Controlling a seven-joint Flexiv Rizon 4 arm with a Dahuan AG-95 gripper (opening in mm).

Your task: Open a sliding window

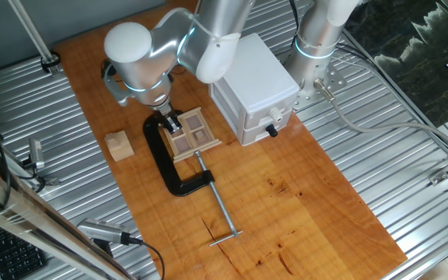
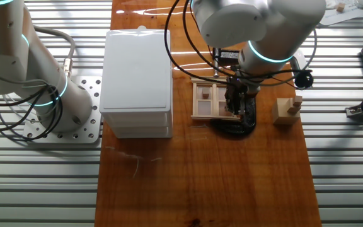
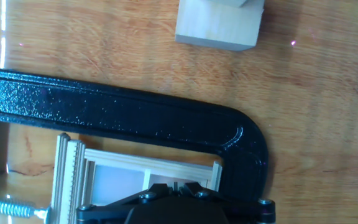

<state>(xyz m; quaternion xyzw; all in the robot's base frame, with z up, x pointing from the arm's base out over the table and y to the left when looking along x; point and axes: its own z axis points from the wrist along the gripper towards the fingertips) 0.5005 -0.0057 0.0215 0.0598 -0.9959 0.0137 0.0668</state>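
Gripper: my gripper (image 1: 169, 124) is down at the left edge of the sliding window (image 1: 192, 133); I cannot tell whether my fingers are spread or closed, since the arm and the hand's own body hide them.
Contact: fingertips appear to reach the frame, but contact is unclear.
Sliding window: lies flat on the wooden table (image 1: 302, 210), light frame, darker panes; in the hand view its ribbed edge sits inside the clamp's curve.
Black C-clamp (image 1: 168, 166): wraps the window; its screw rod points toward the near table edge.
Wooden block (image 1: 119, 145): near the clamp, apart from it.
White box (image 1: 253, 84): just beside the window, black knob on its front.
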